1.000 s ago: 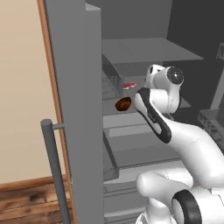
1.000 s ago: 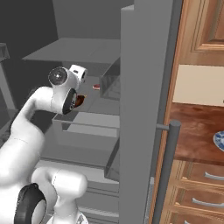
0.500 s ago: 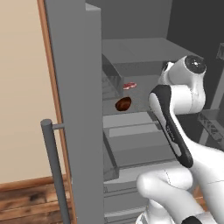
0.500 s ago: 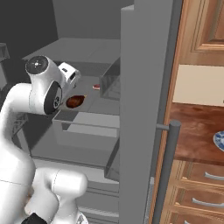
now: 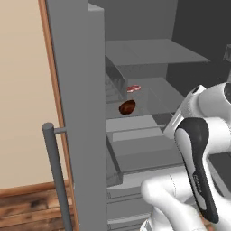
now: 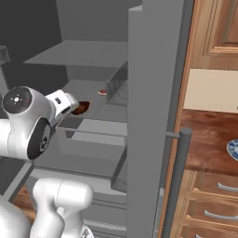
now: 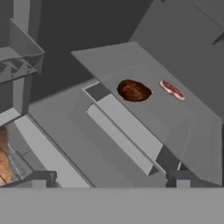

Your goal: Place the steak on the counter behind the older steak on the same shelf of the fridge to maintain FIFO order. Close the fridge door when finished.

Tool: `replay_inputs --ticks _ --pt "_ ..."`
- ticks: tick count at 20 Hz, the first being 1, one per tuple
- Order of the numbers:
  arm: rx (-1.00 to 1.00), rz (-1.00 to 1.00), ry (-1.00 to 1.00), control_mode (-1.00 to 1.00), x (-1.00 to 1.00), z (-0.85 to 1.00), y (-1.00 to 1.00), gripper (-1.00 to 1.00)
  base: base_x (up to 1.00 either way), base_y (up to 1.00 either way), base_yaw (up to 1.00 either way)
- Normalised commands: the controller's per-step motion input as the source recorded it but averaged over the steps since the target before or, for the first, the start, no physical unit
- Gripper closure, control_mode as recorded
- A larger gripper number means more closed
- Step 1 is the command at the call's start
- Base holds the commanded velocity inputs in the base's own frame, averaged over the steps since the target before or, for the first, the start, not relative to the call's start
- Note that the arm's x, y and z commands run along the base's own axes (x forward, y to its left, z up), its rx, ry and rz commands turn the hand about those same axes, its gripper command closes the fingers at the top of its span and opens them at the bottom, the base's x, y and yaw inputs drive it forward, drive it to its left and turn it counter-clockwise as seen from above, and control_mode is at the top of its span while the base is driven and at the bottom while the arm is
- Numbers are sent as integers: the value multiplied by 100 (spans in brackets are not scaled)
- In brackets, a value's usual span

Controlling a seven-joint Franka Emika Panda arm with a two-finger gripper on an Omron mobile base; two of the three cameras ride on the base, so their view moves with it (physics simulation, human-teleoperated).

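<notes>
Hand view: the steak (image 7: 172,90) lies flat on the fridge shelf (image 7: 175,118), long axis slanting across the picture, well ahead of the empty, wide-open jaws, just beyond the older steak (image 7: 134,90).

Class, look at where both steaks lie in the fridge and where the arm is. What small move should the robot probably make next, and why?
Probably swing the open gripper clear of the fridge toward its open door. The steak already lies on the shelf behind the older steak, the fingers hold nothing, and the door stands open, so closing it appears to be what remains.
</notes>
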Motion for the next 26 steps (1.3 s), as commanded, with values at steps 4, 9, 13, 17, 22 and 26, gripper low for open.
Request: replay_inputs --ticks 4,9,13,17,22,26 --pt "10 -19 5 -100 -68 -1 0 -100 0 0 0" --pt "0 -5 6 -100 -10 -7 0 -100 0 0 0" --pt "0 -2 1 -100 -6 -10 0 -100 0 0 0" --pt "1 -5 0 -100 -70 -34 0 -100 0 0 0" --pt "0 0 0 100 0 0 0 -100 -100 22 -3" --pt "0 0 0 100 0 0 0 -100 -84 25 -7"
